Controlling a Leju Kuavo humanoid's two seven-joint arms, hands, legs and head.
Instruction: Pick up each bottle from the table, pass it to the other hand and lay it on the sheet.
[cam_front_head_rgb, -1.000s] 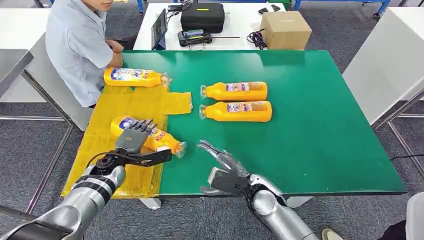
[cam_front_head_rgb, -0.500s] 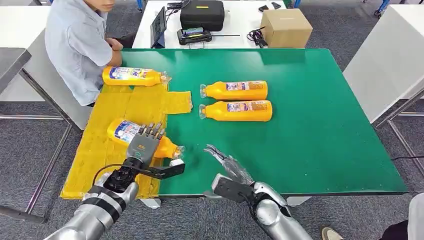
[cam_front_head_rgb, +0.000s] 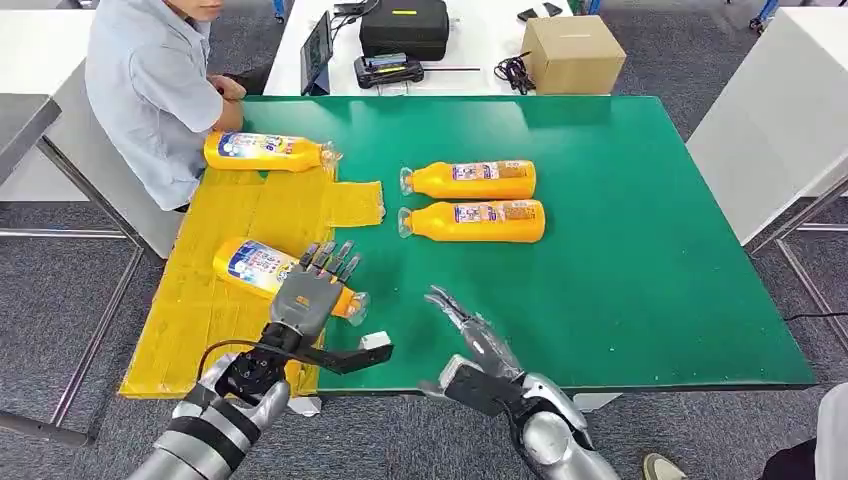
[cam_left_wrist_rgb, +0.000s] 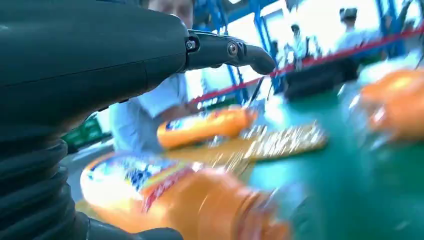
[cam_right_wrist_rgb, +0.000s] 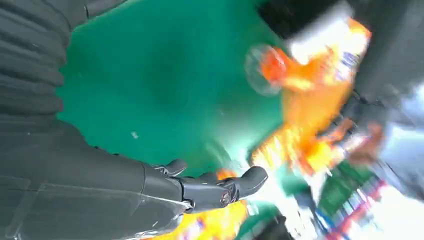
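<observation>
Since a second ago, we see our left hand (cam_front_head_rgb: 308, 296) lifted off the near bottle (cam_front_head_rgb: 285, 276) and drawn back toward the near edge of the table (cam_front_head_rgb: 640, 290), so that its fingers now hang spread just above the bottle's neck end rather than lying along its body. Our right hand (cam_front_head_rgb: 478, 343) has slid a little nearer and to the right over the green top.

We hold nothing in the left hand: the fingers are fanned wide and the black wrist-camera bracket sticks out to the right over the table's near edge. We hold nothing in the right hand either; its fingers are stretched out and apart, pointing far and left above the green surface.

We find the near bottle lying on its side on the yellow sheet (cam_front_head_rgb: 230, 215), label end to the left, its neck reaching onto the green just past the sheet's right edge. A second bottle (cam_front_head_rgb: 268, 152) lies across the far end of the sheet, beside a seated person (cam_front_head_rgb: 150, 85) at the table's far left corner. Two more bottles lie side by side on the green, right of the sheet: the farther one (cam_front_head_rgb: 470, 180) and the nearer one (cam_front_head_rgb: 474, 221), both with necks to the left.

From the left wrist we see the near bottle (cam_left_wrist_rgb: 185, 200) close under the hand (cam_left_wrist_rgb: 90, 75), blurred.
</observation>
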